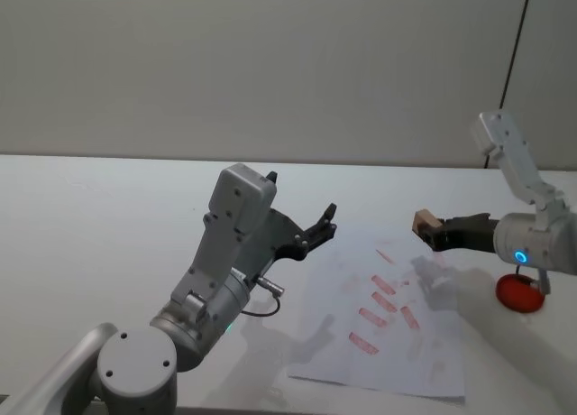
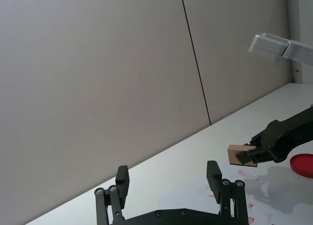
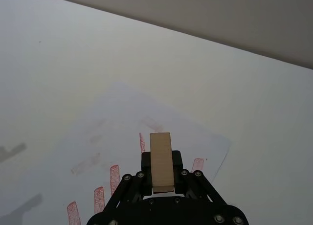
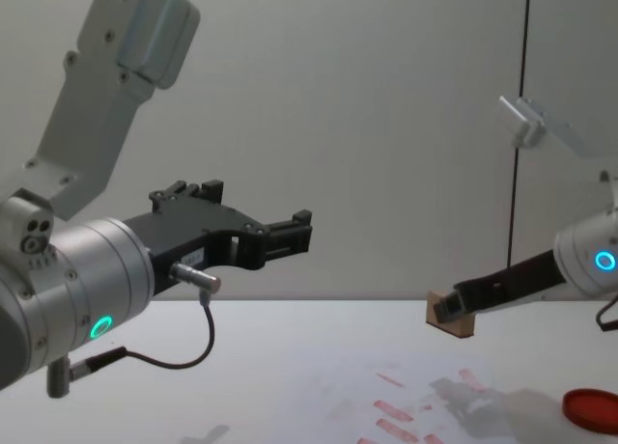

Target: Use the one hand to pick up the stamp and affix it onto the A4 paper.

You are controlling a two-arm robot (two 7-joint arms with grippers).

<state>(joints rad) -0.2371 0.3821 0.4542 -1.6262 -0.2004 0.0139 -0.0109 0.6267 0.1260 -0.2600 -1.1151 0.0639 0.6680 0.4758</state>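
While the right gripper (image 1: 435,235) pinches the stamp (image 1: 425,224) above the far right part of the A4 paper (image 1: 329,352), bare sheet lies just below; the left gripper (image 1: 320,227) hangs mid-table, fingers spread.

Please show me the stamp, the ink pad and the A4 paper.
stamp (image 1: 425,224), head view, its tan wooden end
red ink pad (image 1: 520,292), head view, middle of its top
A4 paper (image 1: 397,365), head view, bare part near its front edge

A lab: white table (image 1: 90,216), plain grey wall panels (image 1: 270,63).
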